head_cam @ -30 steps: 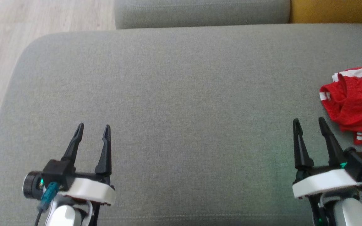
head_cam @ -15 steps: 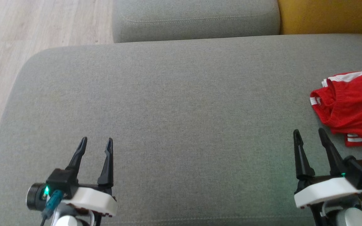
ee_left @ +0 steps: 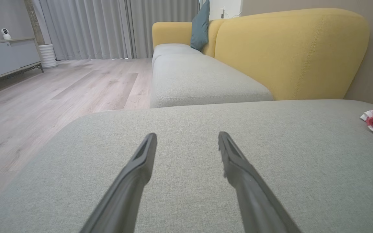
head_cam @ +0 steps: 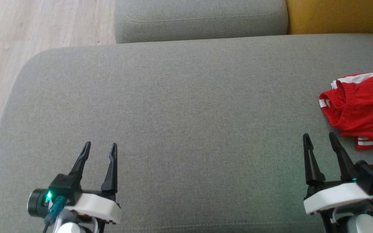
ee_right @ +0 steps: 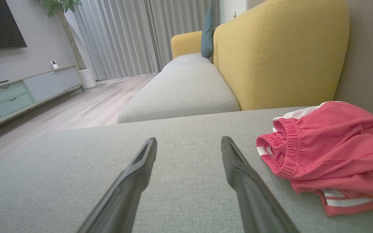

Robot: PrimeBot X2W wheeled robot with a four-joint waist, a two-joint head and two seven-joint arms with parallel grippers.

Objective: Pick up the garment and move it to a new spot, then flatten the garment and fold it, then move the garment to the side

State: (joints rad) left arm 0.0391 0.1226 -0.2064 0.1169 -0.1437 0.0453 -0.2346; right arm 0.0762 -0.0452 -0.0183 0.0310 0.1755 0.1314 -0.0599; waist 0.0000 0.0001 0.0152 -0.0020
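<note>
The red fabric garment w/ white stripes (head_cam: 361, 106) is lying bunched at the far right of the grey fabric sofa seat (head_cam: 180, 97). It is running off the head view's right edge, so its full outline & long axis can't be told. The right gripper (head_cam: 319, 136) is the nearer one: the garment is lying just ahead & to the right of its fingertips, apart from them. In the right wrist view the gathered waistband (ee_right: 285, 142) is facing the fingers. The left gripper (head_cam: 100, 145) is sitting well apart, across the seat. Both grippers are standing spread w/ nothing between the fingers. Judging by the heap, this is fitting either a rumpled garment awaiting pickup or a roughly folded one already set aside. Any reach would be falling to the right arm, fwd & rightward.
</note>
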